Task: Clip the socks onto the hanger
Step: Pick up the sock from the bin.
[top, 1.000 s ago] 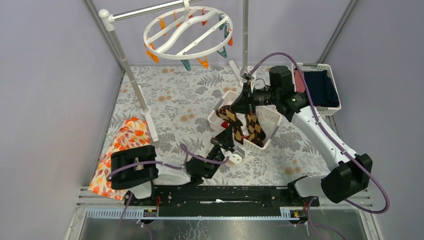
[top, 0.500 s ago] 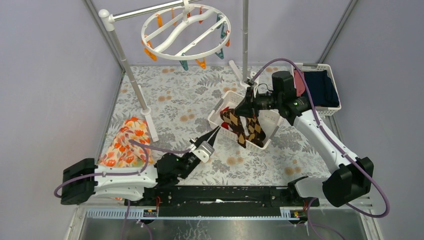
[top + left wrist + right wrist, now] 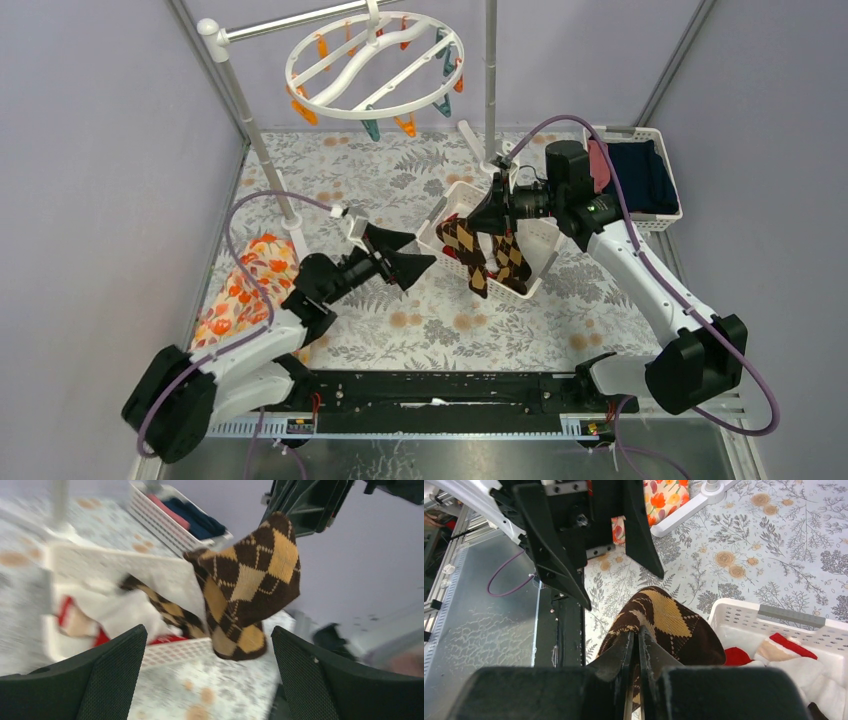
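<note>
Right gripper (image 3: 488, 218) stays clamped on the brown argyle sock (image 3: 470, 245), which dangles over the white basket (image 3: 545, 238) at frame centre. Left gripper (image 3: 422, 250), jaws now spread wide (they were together half a second ago), has swung round just left of the sock. The hanger (image 3: 340, 110) hangs at upper centre, well apart

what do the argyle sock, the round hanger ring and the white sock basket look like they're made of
Argyle sock: knitted fabric, fibre unclear; matte and soft, hanging limp with visible stitch texture.
Hanger ring: moulded white plastic by its look, smooth and slightly glossy, holding a rigid shape.
Sock basket: also seems hard white plastic, matte, with perforated walls.
</note>
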{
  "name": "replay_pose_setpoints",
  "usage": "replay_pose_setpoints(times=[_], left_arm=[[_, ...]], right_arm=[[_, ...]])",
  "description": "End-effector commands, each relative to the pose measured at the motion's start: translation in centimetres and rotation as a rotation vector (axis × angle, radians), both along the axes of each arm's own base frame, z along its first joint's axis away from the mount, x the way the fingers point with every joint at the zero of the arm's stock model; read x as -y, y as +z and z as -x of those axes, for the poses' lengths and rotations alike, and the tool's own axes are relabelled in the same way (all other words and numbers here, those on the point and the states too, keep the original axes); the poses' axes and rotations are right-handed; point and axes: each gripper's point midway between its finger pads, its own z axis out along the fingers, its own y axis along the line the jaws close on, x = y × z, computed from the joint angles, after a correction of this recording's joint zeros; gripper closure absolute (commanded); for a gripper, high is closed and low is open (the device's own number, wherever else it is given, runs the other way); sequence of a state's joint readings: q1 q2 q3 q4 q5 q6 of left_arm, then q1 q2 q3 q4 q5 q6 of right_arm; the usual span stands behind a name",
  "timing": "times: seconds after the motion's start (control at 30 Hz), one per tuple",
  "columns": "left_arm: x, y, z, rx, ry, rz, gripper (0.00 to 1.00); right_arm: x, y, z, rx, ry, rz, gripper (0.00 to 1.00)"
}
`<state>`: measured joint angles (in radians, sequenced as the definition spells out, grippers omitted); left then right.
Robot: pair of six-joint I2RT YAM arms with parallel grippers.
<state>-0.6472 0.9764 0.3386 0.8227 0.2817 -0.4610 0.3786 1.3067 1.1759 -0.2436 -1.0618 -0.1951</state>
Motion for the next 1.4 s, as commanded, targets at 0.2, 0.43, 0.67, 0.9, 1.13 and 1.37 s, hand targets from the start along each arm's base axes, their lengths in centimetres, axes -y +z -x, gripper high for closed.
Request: replay_pose_setpoints(times=[0.2, 0.43, 0.67, 0.9, 1.13, 1.37], left_arm=[[3.7, 1.6, 3.9, -0.390, -0.530, 0.373, 0.18], [4.5, 1.6, 2.9, -0.419, -0.542, 0.397, 0.22], [5.9, 1.6, 1.4, -0.438, -0.547, 0.408, 0.29], [6.4, 0.1, 0.8, -0.468, -0.540, 0.386, 0.02], [6.4, 3.0, 2.2, -0.414, -0.614, 0.399, 0.20], [6.6, 3.0, 2.7, -0.444, -0.643, 0.397, 0.61]], right_arm=[[0.0, 1.8, 0.8, 0.043, 0.030, -0.050, 0.90], [0.0, 1.5, 0.7, 0.033, 0.035, -0.050, 0.90], [-0.2, 1.4, 0.7, 0.012, 0.042, -0.059, 0.90], [-0.2, 1.7, 0.9, 0.010, 0.048, -0.068, 0.90], [-0.2, 0.7, 0.3, 0.005, 0.034, -0.048, 0.90], [-0.2, 0.3, 0.2, 0.007, 0.028, -0.037, 0.90]])
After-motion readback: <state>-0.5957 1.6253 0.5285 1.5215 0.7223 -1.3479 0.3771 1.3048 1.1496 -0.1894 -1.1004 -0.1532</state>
